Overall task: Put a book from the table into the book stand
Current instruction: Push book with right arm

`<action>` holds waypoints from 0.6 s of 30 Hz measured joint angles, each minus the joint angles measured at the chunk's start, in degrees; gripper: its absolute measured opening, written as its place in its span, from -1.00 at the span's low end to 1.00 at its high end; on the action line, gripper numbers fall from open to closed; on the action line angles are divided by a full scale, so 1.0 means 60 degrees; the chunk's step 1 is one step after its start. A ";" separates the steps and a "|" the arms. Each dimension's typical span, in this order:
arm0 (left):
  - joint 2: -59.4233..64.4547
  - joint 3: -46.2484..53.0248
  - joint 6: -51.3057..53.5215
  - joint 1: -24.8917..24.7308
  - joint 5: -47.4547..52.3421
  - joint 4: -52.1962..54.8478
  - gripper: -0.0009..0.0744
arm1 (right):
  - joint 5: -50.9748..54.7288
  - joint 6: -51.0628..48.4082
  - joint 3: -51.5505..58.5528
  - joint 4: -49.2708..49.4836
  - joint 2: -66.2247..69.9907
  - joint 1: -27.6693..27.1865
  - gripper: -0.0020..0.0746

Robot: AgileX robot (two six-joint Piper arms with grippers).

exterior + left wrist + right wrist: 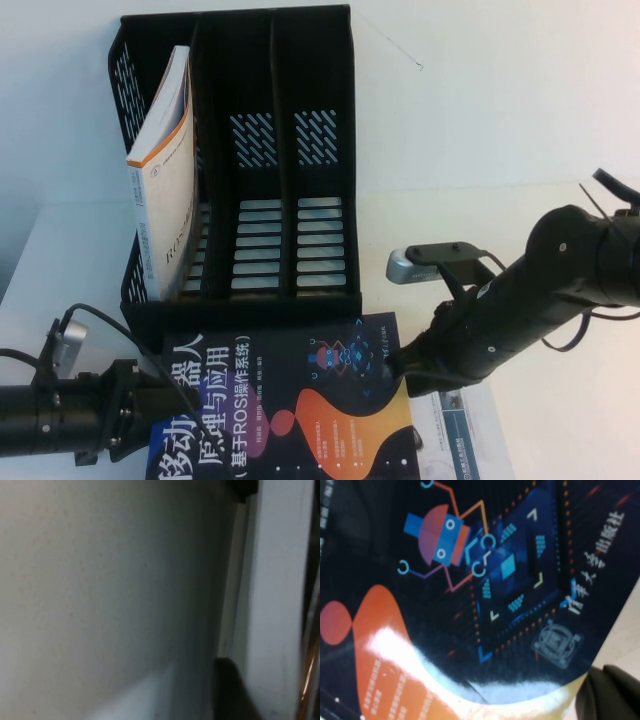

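your black book (290, 410) lies flat on the white surface (520, 220), right in front of the book stand (245, 160). your left hand (140, 410) is at its left edge, your right hand (415, 368) at its right; i cannot tell either hand's spread.

White table (520, 130) bears stand (250, 150), seemingly books.

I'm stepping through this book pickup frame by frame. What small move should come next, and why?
Probably firm up both grips before lifting. The black book lies flat on the table in front of the book stand. The left gripper sits at its left edge and the right gripper at its right edge, neither clearly clamped.
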 joint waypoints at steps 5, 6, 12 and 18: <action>0.0000 0.0000 0.0000 0.0000 -0.0168 0.0051 -0.55 | 0.0000 0.0167 0.0000 -0.0195 0.0000 0.0000 -0.95; 0.0000 0.0000 0.0000 0.0000 -0.0148 0.0051 -0.63 | 0.0011 0.0189 0.0000 -0.0244 0.0000 0.0000 -0.95; 0.0000 0.0000 0.0000 0.0000 0.0217 0.0032 -0.65 | 0.0218 0.1012 0.0000 -0.1473 -0.0308 0.0000 -0.95; -0.0321 0.0000 -0.0036 0.0000 0.0617 0.0034 -0.66 | 0.0477 0.2139 0.0000 -0.2884 -0.1558 -0.0404 -0.95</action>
